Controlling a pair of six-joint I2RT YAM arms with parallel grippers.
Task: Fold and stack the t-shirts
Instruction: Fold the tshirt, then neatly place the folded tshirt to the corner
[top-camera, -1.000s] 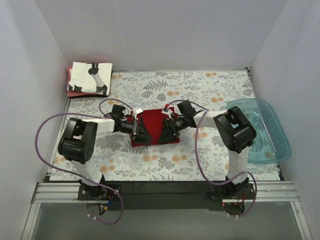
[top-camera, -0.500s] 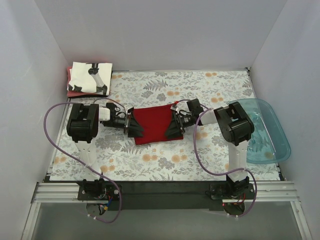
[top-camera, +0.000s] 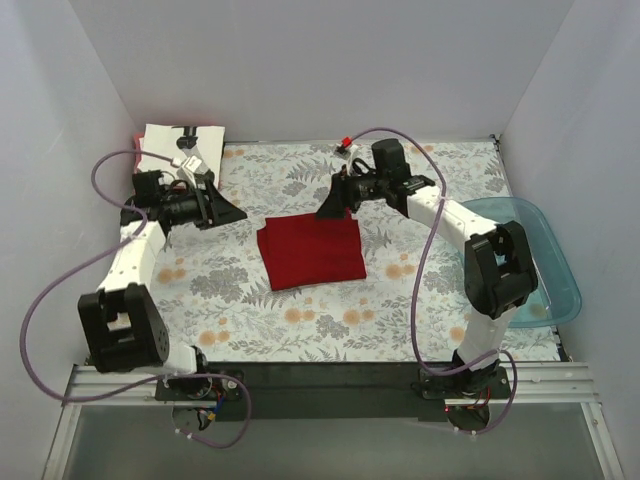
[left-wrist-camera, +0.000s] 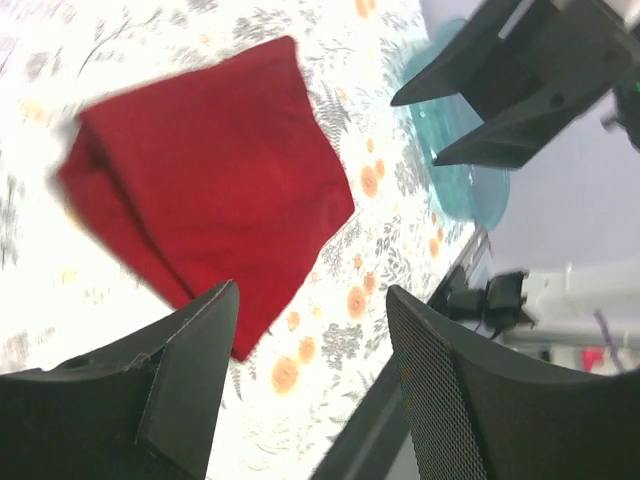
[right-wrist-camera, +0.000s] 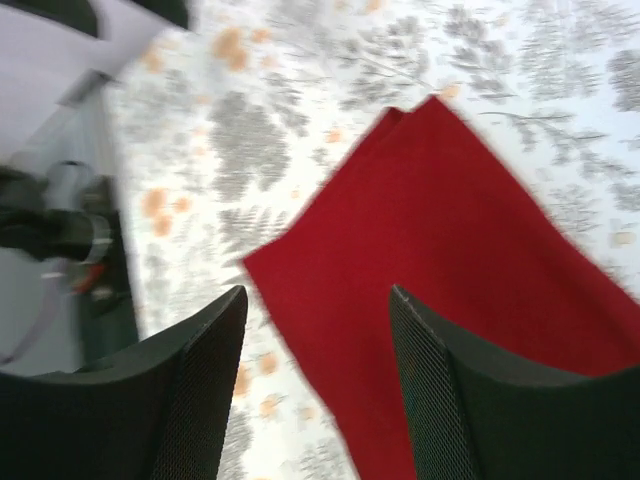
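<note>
A dark red t-shirt (top-camera: 311, 251) lies folded into a flat square on the middle of the table, also in the left wrist view (left-wrist-camera: 205, 180) and the right wrist view (right-wrist-camera: 470, 260). At the back left corner, a folded white t-shirt with black print (top-camera: 168, 140) is partly hidden behind the left arm. My left gripper (top-camera: 228, 208) hovers left of the red shirt, open and empty. My right gripper (top-camera: 332, 203) hangs above the shirt's far right corner, open and empty. In both wrist views the jaws stand apart with nothing between them.
A translucent teal tub (top-camera: 524, 258) sits at the right edge of the table. The floral table cloth (top-camera: 420, 300) covers the table top. White walls close in the back and both sides.
Both grippers have let go of the red shirt's side edges and lifted away toward the back, left arm to the left, right arm straight back. The shirt now lies flat alone.
</note>
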